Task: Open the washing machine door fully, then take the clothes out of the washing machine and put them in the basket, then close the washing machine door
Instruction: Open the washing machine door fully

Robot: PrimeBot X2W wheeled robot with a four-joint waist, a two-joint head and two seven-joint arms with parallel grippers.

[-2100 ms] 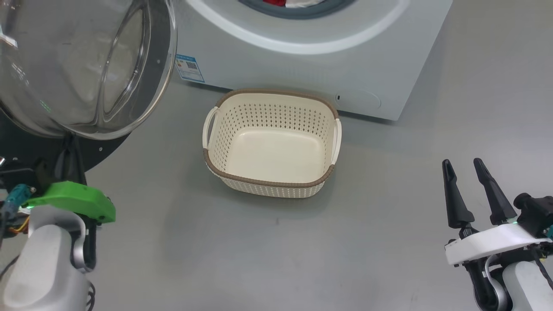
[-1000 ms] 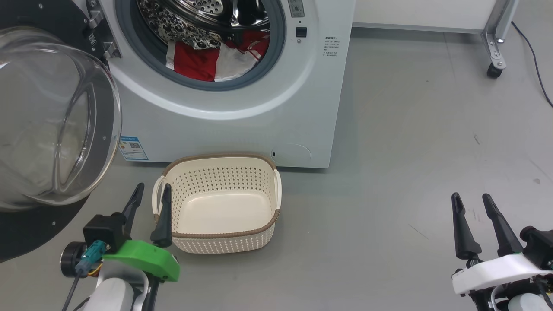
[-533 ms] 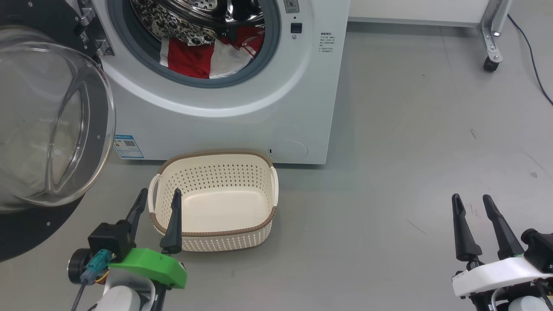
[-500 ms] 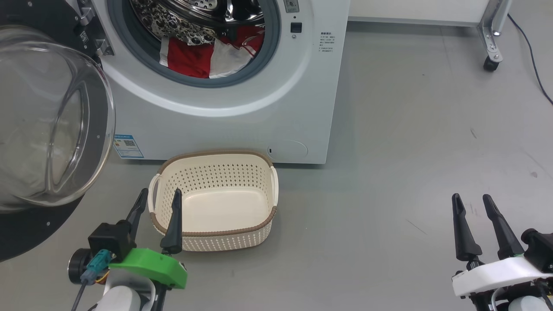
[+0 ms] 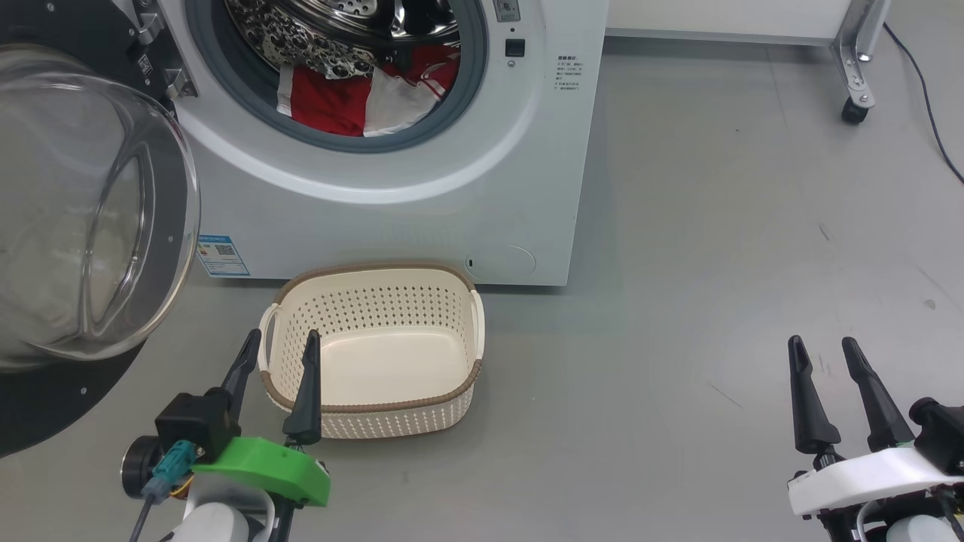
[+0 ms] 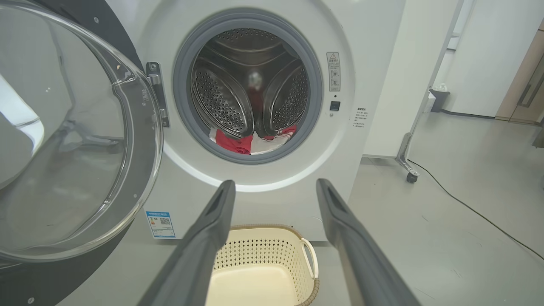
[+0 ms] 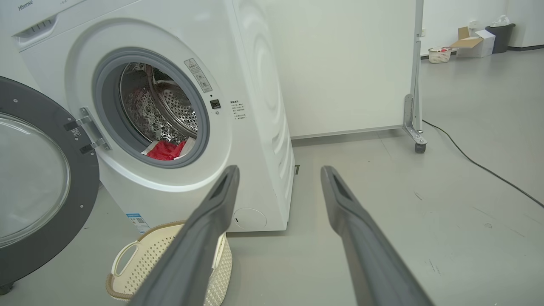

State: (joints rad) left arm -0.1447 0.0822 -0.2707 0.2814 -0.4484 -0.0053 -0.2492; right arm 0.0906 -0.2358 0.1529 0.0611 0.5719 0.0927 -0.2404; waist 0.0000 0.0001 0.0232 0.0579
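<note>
The washing machine (image 5: 452, 203) stands with its door (image 5: 83, 211) swung wide open to the left, black rim and clear glass bowl facing me. Red and white clothes (image 5: 354, 98) lie in the bottom of the steel drum, also seen as clothes (image 6: 250, 142) and clothes (image 7: 168, 149). The cream basket (image 5: 376, 425) sits empty on the floor in front of the machine. My left gripper (image 5: 280, 342) is open, well above the basket's near left corner, holding nothing. My right gripper (image 5: 821, 346) is open at the lower right, far from the machine.
Grey floor stretches to the right of the machine. A white panel on a wheeled metal leg (image 5: 855, 113) stands at the back right, with a black cable (image 5: 930, 120) trailing over the floor. A blue sticker (image 5: 222, 256) marks the machine's lower left front.
The head camera rose and drew back, bringing the drum and clothes into view. My left gripper came away from the door's edge, opened wider and settled above the basket. Right gripper rose a little and turned.
</note>
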